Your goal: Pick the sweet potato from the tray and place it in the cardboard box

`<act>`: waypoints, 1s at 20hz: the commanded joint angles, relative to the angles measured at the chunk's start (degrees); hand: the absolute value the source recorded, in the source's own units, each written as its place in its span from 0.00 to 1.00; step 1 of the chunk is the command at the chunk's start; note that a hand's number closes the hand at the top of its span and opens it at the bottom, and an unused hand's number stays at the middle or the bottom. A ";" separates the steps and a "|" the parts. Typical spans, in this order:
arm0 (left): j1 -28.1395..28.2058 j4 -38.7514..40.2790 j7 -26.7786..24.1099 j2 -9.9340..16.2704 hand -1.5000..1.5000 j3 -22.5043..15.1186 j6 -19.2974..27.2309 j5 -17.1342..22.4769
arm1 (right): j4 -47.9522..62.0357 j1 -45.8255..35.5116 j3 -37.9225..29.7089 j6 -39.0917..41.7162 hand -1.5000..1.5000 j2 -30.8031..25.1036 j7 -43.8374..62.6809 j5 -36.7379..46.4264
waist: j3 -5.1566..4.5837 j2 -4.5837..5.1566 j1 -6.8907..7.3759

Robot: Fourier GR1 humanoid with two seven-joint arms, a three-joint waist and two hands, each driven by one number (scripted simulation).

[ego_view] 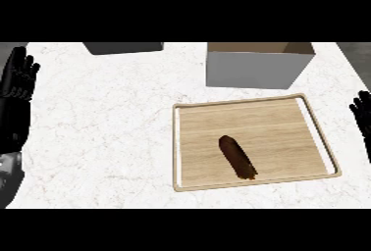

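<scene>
Presently, the sweet potato (238,157) lay on the wooden tray (249,117), slightly toward 6 o'clock of the tray's centre, its long axis running from 11 o'clock to 5 o'clock. It was judged stiff, moderately light, and not fragile; the tapered ends would likely slip, so hold should be taken across the thicker middle, fingers on one long flank and thumb on the other. The cardboard box (257,71), open-topped, stood just beyond the tray's 12 o'clock edge. A dark container (121,47) sat on the tabletop (101,132) at 11 o'clock. The right hand (361,116) showed at 3 o'clock, fingers straight, holding nothing. The left hand (19,76) rested at 9 o'clock, fingers spread upward.
</scene>
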 commanded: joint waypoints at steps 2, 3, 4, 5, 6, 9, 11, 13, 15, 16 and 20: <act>-1.49 0.54 1.88 -0.87 0.50 -4.93 -5.07 -0.11 | -6.20 1.98 6.72 -8.62 0.00 3.38 1.04 10.20 | -2.05 0.53 2.34; -0.30 1.30 1.36 -0.88 0.50 -6.96 -6.49 -0.79 | -9.23 5.10 10.15 -9.31 0.00 2.67 1.04 14.20 | -2.16 0.41 1.42; 0.02 -0.11 2.97 -2.46 0.50 -9.78 -6.65 -0.86 | -10.79 4.27 13.16 -11.98 0.00 2.58 2.79 18.73 | -2.28 0.25 1.42; 0.89 1.21 2.11 -3.58 0.50 -12.16 -8.15 -1.09 | -10.87 4.88 16.19 -12.96 0.00 3.10 2.07 22.49 | -2.34 0.57 1.20; 0.07 0.91 3.09 -3.73 0.50 -13.39 -10.22 0.04 | -11.28 3.26 18.74 -14.30 0.00 2.59 4.49 26.44 | -2.52 0.71 1.64; 1.83 1.72 4.23 -4.15 0.50 -13.04 -9.06 0.46 | -8.72 2.96 12.39 -16.94 0.00 -9.64 -2.19 36.63 | -3.46 0.36 -1.28; 1.99 2.02 4.39 -4.33 0.50 -13.75 -10.13 0.88 | -8.99 4.08 14.46 -21.71 0.00 -10.93 -0.99 45.28 | -3.05 0.26 -0.80; 2.81 2.24 4.21 -5.22 0.50 -14.80 -10.39 0.96 | -10.87 5.37 16.95 -24.09 0.00 -13.06 0.15 53.53 | -3.02 -0.17 -0.85; 2.36 1.83 5.88 -5.24 0.50 -15.02 -10.85 1.59 | -13.76 6.35 19.24 -26.71 0.00 -13.20 2.80 61.42 | -2.77 -0.57 -0.79; 3.17 2.67 4.62 -6.09 0.50 -15.75 -10.12 0.62 | -15.05 7.32 19.93 -27.29 0.00 -13.73 4.23 65.08 | -2.88 -0.66 -1.56; 3.31 3.47 4.67 -5.89 0.50 -15.49 -9.48 -0.22 | -23.69 10.50 22.36 -23.80 0.00 -13.37 14.76 76.94 | -2.87 -1.28 -2.85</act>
